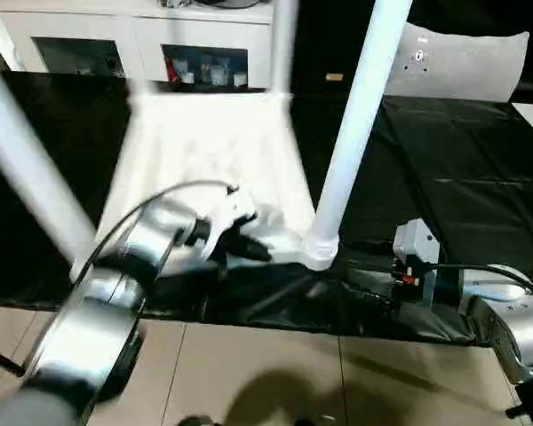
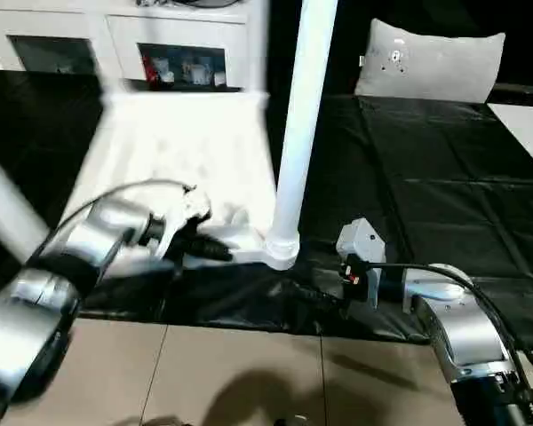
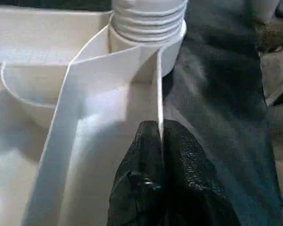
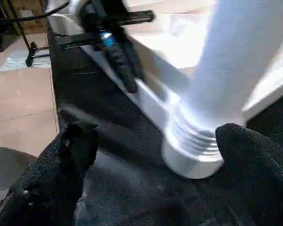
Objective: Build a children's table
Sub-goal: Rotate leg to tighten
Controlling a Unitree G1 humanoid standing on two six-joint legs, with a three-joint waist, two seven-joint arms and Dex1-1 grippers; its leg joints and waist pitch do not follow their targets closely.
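Observation:
The children's table lies upside down on black cloth, its white ribbed underside (image 1: 204, 142) facing up. A long white leg (image 1: 355, 115) stands threaded in the near right corner socket (image 1: 320, 253). Another leg (image 1: 27, 169) rises at the left. My left gripper (image 1: 253, 248) is shut on the top's thin near rim (image 3: 159, 84), a black finger (image 3: 141, 155) pressed on each side of it. To the right of the socket, my right gripper (image 4: 155, 129) stands open, its fingers (image 4: 70, 155) spread either side of the leg's threaded base (image 4: 193, 141) without touching it.
Black cloth (image 1: 462, 177) covers the work surface, and tiled floor (image 1: 275, 373) runs along its near edge. At the back stand a white cabinet with glass doors (image 1: 133, 44) and a flat white board (image 1: 466, 62).

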